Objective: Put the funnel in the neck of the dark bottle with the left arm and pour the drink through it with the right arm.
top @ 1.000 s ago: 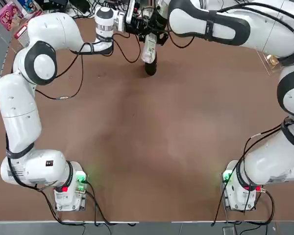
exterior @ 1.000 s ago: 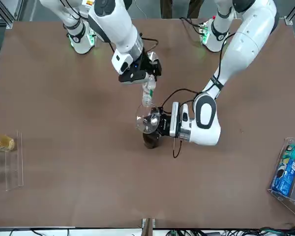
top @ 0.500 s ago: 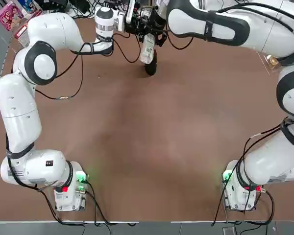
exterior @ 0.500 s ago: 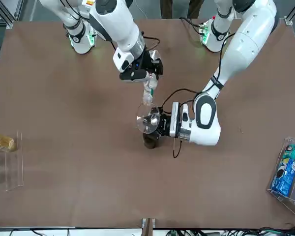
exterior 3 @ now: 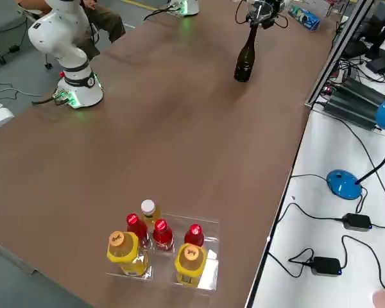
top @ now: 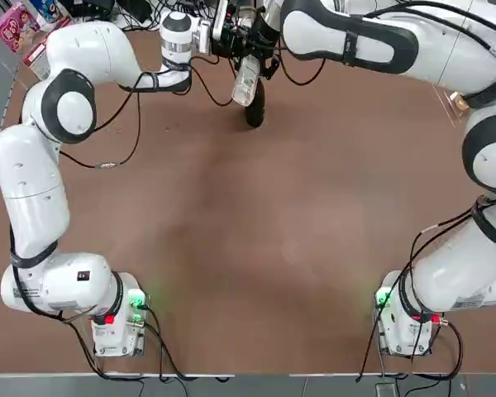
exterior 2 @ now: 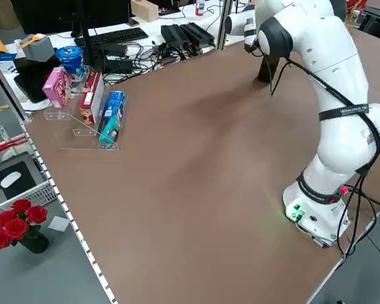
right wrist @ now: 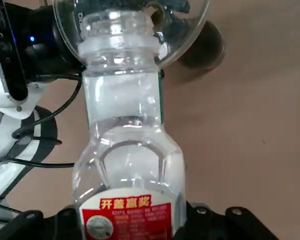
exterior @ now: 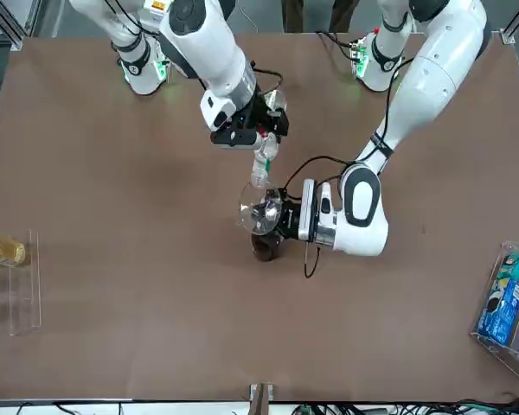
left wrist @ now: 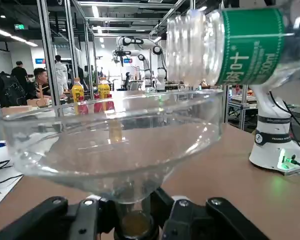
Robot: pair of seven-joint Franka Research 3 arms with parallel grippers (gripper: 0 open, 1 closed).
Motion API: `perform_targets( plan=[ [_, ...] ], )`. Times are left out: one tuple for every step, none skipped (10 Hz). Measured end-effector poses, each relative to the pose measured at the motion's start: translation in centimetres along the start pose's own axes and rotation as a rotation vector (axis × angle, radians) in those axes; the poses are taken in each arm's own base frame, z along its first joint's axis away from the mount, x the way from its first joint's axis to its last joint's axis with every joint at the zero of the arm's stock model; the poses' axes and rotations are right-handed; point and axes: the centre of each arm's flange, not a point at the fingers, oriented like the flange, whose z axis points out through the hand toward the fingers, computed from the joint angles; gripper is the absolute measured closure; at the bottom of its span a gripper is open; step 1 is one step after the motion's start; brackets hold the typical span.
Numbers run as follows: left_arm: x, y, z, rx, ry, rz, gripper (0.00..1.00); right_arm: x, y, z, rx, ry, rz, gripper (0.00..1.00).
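Note:
The dark bottle (exterior: 265, 248) (exterior 3: 245, 58) stands upright at the far middle of the table. The clear funnel (exterior: 259, 213) (left wrist: 115, 145) sits in its neck, and my left gripper (exterior: 285, 220) is shut on the funnel's spout just above the bottle's mouth (left wrist: 136, 225). My right gripper (exterior: 251, 134) (right wrist: 130, 220) is shut on the drink (exterior: 261, 164) (right wrist: 127, 130). The drink is tilted mouth-down, uncapped, with its mouth just inside the funnel's rim (right wrist: 190, 25). In the top view the drink (top: 245, 80) lies over the dark bottle (top: 254, 112).
A clear tray with red and yellow bottles (exterior 3: 160, 244) stands near the table's edge on the robot's right. A clear stand with a blue box (exterior: 502, 298) and snack boxes (exterior 2: 88, 101) stands on the left side. People show in the room behind.
My right gripper has turned the drink slightly, its body swinging a little leftward in the top view, with the mouth still over the funnel. The left arm, funnel and dark bottle have not moved.

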Motion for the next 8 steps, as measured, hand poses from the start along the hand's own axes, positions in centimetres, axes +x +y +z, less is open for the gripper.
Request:
perform_targets(
  plan=[
    [0.0, 0.0, 0.0, 0.0, 0.0, 0.0, 0.8, 0.14, -0.06, 0.08, 0.003, -0.004, 0.008, 0.48],
    [0.0, 0.0, 0.0, 0.0, 0.0, 0.0, 0.8, 0.23, -0.09, 0.16, 0.005, -0.008, 0.017, 0.48],
    [0.0, 0.0, 0.0, 0.0, 0.0, 0.0, 0.8, 0.26, -0.19, 0.05, 0.008, -0.008, 0.024, 0.48],
    [0.0, 0.0, 0.0, 0.0, 0.0, 0.0, 0.8, 0.22, -0.31, -0.1, 0.012, -0.008, 0.028, 0.48],
    [0.0, 0.0, 0.01, 0.0, 0.0, 0.0, 0.8, 0.12, -0.41, -0.18, 0.014, -0.008, 0.032, 0.48],
    [0.0, 0.0, 0.01, 0.0, 0.0, 0.0, 0.8, -0.08, -0.5, -0.15, 0.014, -0.01, 0.032, 0.48],
    [0.0, 0.0, 0.01, 0.0, 0.0, 0.0, 0.8, -0.23, -0.57, -0.13, 0.014, -0.012, 0.031, 0.48],
    [0.0, 0.0, 0.01, 0.0, 0.0, 0.0, 0.8, -0.27, -0.59, -0.13, 0.014, -0.012, 0.031, 0.48]
  ],
)
